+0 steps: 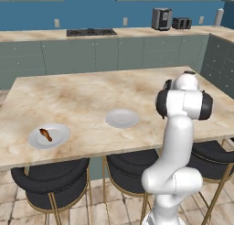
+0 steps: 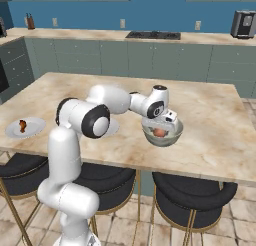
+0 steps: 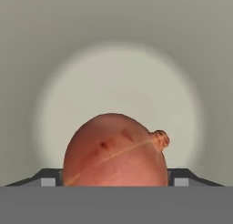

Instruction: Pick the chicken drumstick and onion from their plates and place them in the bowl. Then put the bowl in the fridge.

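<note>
onion (image 2: 159, 132) in bowl (image 2: 176, 135), hand (image 2: 165, 123) above

From where I'm driving this, the big marble-look counter (image 1: 91, 96) takes up most of the room, with black padded stools (image 1: 50, 180) on thin gold legs tucked under its near edge. Along the back runs a row of grey-green cabinets (image 2: 150, 57) under a blue wall (image 1: 91, 13). A black cooktop (image 1: 91, 32) sits flush in that back worktop, and a coffee machine (image 1: 161, 18) stands next to a dark toaster (image 1: 182, 23). The floor is beige tile (image 2: 150, 230).
</note>
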